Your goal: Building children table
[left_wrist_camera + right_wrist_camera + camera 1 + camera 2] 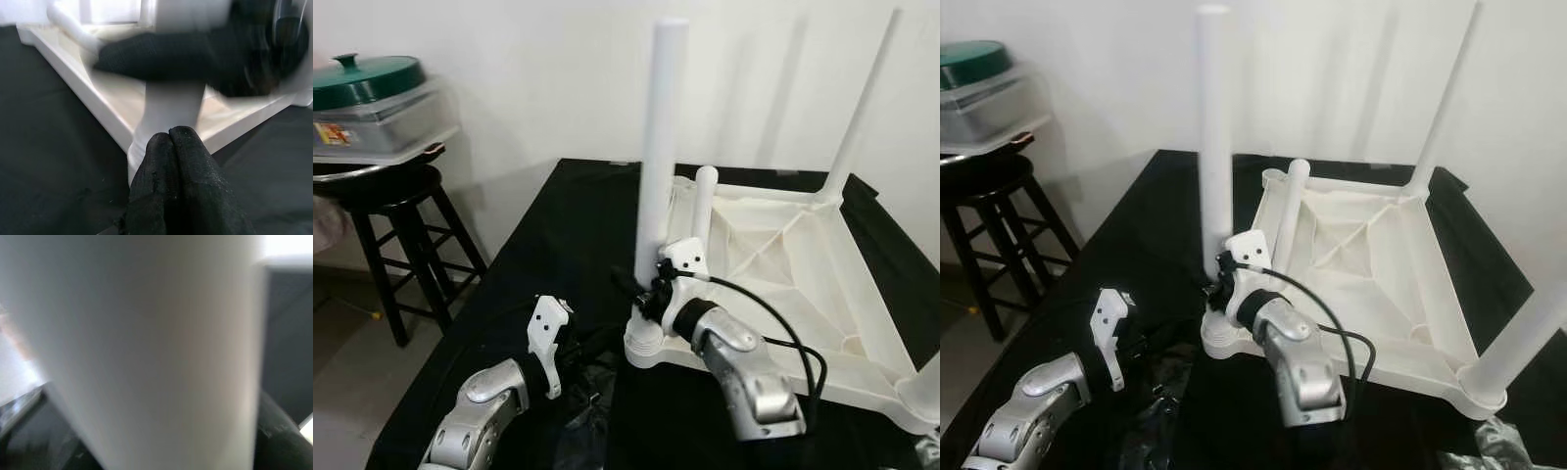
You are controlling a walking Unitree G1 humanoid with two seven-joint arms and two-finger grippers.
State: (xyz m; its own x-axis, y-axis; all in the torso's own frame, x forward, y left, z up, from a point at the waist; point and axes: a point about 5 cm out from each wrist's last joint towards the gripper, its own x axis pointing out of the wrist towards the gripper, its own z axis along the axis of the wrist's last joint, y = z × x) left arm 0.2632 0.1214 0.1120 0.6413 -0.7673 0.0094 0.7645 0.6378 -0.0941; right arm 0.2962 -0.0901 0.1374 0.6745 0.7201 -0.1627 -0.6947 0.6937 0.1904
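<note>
Left eye view: the white tabletop [803, 264] lies upside down on the black cloth [558, 225]. The near-left leg [658, 166] stands upright in its corner socket [646, 345], long axis vertical. The right gripper [651, 289] is against this leg low down, just above the socket; whether its fingers grip it cannot be told here. The left gripper [570, 338] hangs just beside the socket, on the side away from the tabletop. A shorter loose leg [703, 211] leans just behind the upright one. A stool [396, 211] with a green-lidded container [372, 93] stands well apart from the tabletop.

Right eye view: same layout; two more legs [1445, 108] already stand at other corners.

Left wrist view: the left fingers [178, 161] are pressed together, empty, pointing at the leg's base.

Right wrist view: the leg's white surface, very near, blurred; the grip remains unclear.

My reading: the right arm does the seating, pushing down along the leg.
</note>
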